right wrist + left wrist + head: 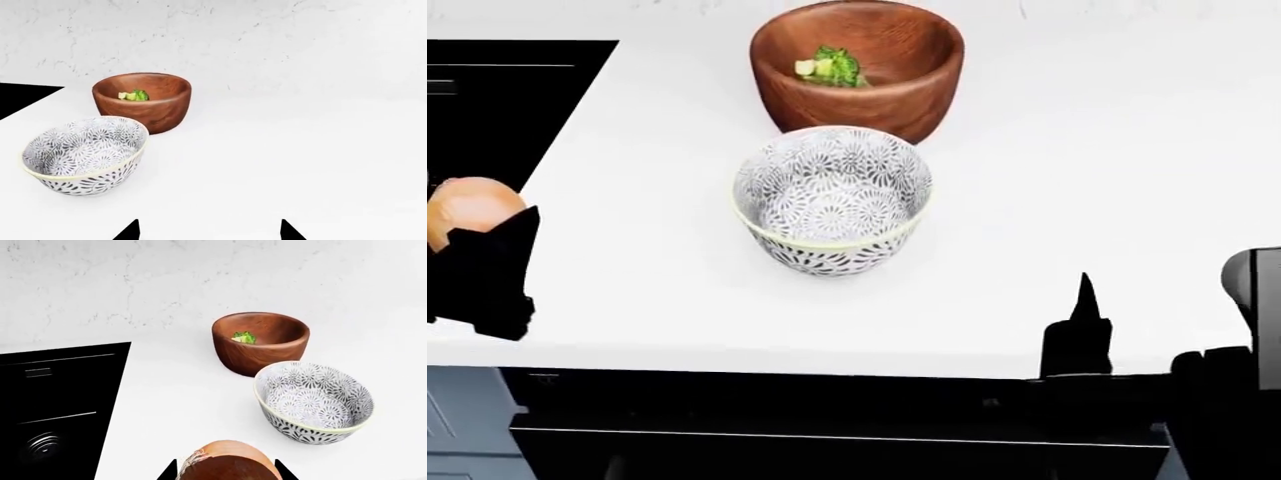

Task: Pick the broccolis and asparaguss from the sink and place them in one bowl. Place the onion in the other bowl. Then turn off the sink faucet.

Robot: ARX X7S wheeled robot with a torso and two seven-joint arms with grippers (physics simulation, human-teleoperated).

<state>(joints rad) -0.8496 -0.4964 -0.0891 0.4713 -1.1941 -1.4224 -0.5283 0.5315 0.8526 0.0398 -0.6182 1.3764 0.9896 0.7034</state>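
My left gripper (225, 471) is shut on the yellow-orange onion (230, 462), which fills the gap between both black fingertips. In the head view the onion (470, 210) hangs over the counter's left end, beside the sink (494, 100) and left of the bowls. The white grey-patterned bowl (831, 200) holds nothing. Behind it, the brown wooden bowl (857, 70) holds a broccoli (831, 66) floret. My right gripper (208, 231) is open and empty, low at the counter's front right, facing both bowls. No asparaguss and no sink faucet are in view.
The black sink (53, 410) with its ribbed drain (43, 447) lies left of the white counter (1068, 160). A marbled white wall (267, 45) stands behind the bowls. The counter's front edge (827, 358) runs just before my grippers.
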